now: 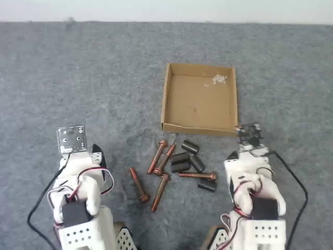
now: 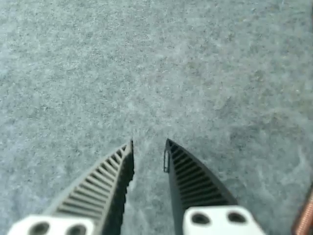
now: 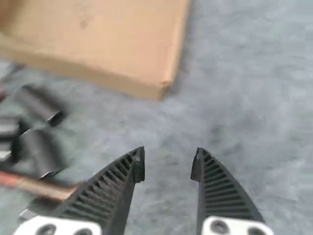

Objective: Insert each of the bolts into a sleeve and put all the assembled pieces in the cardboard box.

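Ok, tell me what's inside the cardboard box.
The cardboard box holds no assembled pieces: just its bare floor and a whitish patch near one far corner. The bolts and sleeves lie outside, in front of it. Its near wall may hide a thin strip of floor.

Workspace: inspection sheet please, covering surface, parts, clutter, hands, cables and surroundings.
Surface: grey carpet, flat.
Job's things: about five bolts and about five sleeves lie loose together between the arms, just in front of the box; no parts are in the box.
Clutter: small white scraps in the box's far corner.
Hands: left hand open, empty, over bare carpet; right hand open, empty, near a box corner and the sleeves.
Cables: black cables trail from both arms, clear of the parts.
Surroundings: pale wall beyond the carpet; nothing else seen.
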Available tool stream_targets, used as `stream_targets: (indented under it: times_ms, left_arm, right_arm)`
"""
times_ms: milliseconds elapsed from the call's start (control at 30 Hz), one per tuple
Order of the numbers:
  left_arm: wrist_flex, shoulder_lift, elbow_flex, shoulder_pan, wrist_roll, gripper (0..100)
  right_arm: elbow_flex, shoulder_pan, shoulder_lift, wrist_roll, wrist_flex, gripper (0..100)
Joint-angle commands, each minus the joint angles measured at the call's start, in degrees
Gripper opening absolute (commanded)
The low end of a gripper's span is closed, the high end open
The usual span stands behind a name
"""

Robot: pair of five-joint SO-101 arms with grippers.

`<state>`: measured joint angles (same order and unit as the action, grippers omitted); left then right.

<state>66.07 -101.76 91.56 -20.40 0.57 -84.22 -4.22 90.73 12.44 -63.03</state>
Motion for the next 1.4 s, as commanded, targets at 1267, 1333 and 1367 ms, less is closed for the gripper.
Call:
stream_targets:
  times_ms: [1267, 1333, 1367]
  left_arm:
    - [-16.1, 58.4, -21.8, 0.2, 1.5, 11]
    - [-16.1, 58.4, -21.8, 0.2, 1.5, 11]
    - [-16.1, 58.4, -21.8, 0.2, 1.5, 11]
  right_arm:
    - [14.0, -23.8, -47.3, -7.8, 16.8, 14.7]
    - [12.6, -25.5, -47.3, -7.6, 18.5, 14.5]
    - [12.2, -25.9, -47.3, -6.6, 18.9, 14.5]
